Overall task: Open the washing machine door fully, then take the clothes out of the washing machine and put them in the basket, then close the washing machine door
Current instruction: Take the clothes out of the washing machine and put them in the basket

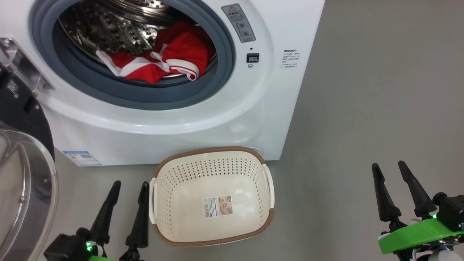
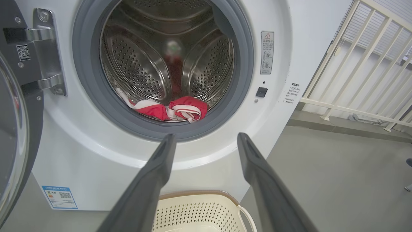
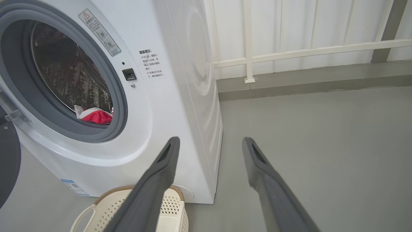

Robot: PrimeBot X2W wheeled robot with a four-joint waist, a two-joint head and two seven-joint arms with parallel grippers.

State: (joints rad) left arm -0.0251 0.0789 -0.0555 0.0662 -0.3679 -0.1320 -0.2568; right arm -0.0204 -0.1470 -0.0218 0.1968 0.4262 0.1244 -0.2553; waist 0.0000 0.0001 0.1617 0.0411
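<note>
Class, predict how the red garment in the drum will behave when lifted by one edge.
Probably floppy: the red garment lies crumpled in the drum, so it should hang from a pinch. Likely light, as thin cloth. Its loose white trim might snag on the grey rubber ring.

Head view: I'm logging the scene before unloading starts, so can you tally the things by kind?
washing machine: 1
washing machine door, swung open: 1
basket: 1
heap of red clothes: 1
open pincers: 2, left pincer and right pincer
Total: 6
</note>
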